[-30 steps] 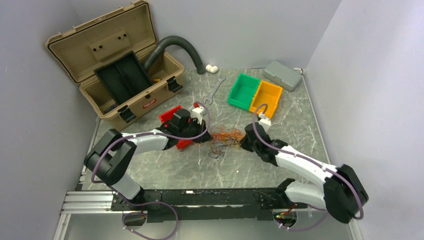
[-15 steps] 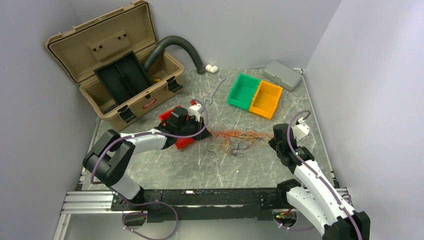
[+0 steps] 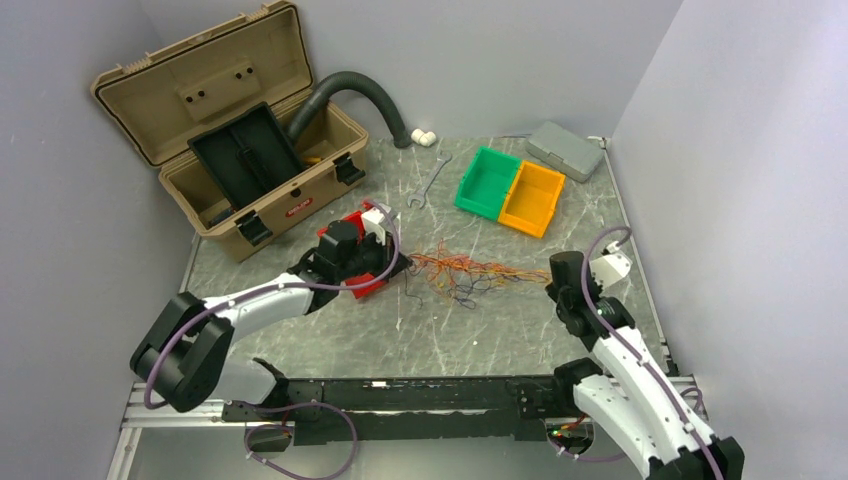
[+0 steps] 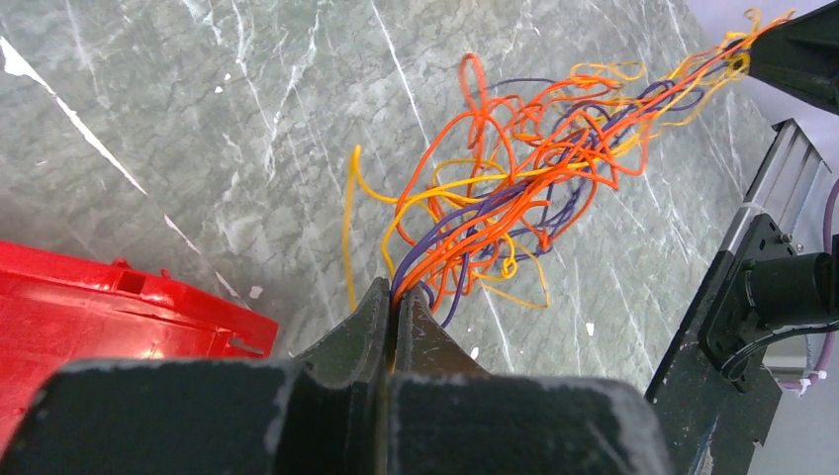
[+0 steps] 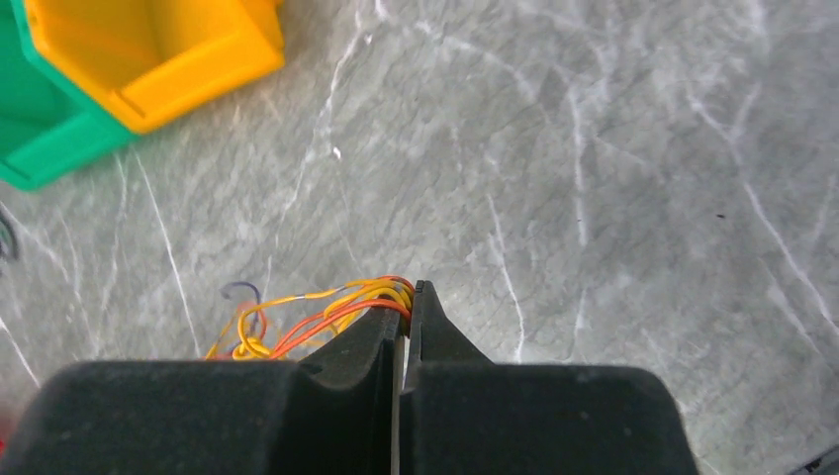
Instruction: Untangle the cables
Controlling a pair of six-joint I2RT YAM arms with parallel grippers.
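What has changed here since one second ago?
The right gripper pulled away to the right and the left gripper drew slightly left, stretching the cables from a clump into a long strand. Both stay shut on them. Toolbox and bins did not move.

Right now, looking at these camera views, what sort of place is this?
Probably a workshop-style robot test bench: an open tan toolbox, a green parts bin and a wrench sit on a marble-patterned table.

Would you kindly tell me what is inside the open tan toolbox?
A black tray sits tilted inside the toolbox. Whatever lies beneath the tray is covered and cannot be made out.
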